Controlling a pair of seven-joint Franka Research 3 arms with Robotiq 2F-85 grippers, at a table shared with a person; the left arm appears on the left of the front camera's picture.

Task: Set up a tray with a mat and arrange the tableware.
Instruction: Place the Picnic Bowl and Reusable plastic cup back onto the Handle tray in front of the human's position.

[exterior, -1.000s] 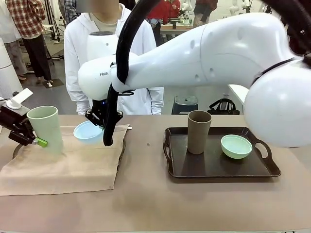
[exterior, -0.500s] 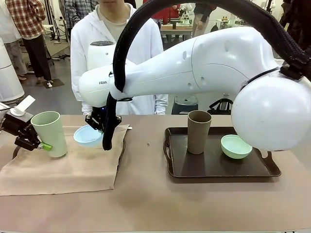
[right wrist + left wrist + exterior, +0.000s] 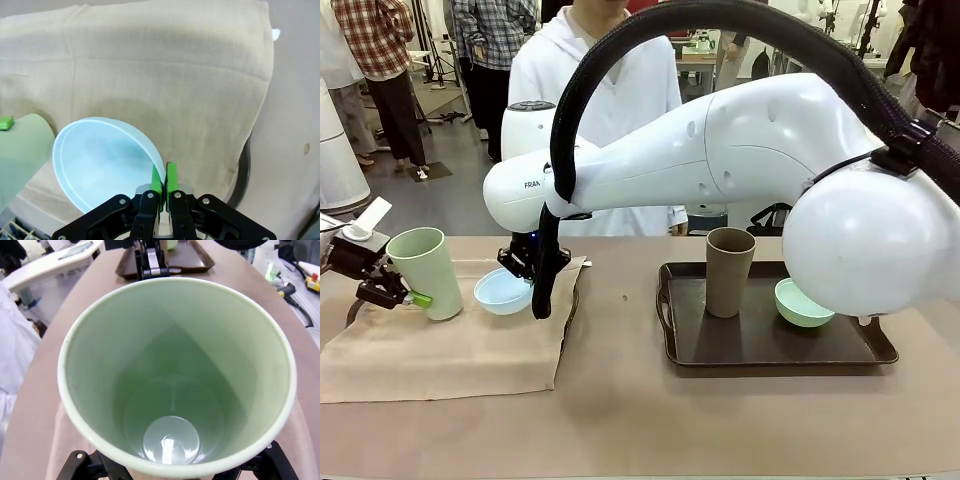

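My left gripper (image 3: 413, 294) is shut on a pale green cup (image 3: 423, 272) and holds it slightly tilted over the left end of the beige mat (image 3: 450, 345). In the left wrist view I look straight down into the cup (image 3: 175, 375). My right arm reaches across to the left, where its gripper (image 3: 524, 266) pinches the rim of a light blue bowl (image 3: 501, 291) above the mat's far edge. Its green pads (image 3: 171, 179) clamp the bowl (image 3: 100, 160) at the rim. A brown cup (image 3: 728, 270) and a pale green bowl (image 3: 803, 302) stand in the dark tray (image 3: 770, 350) at right.
A dark round rim (image 3: 244, 170) shows from under the mat's edge. A person in a white top stands at the table's far side behind the right arm. Bare table lies between the mat and the tray and along the near edge.
The left gripper has lowered the green cup and moved it a little to the right. The blue bowl has come down slightly toward the mat. The person has shifted to the right.
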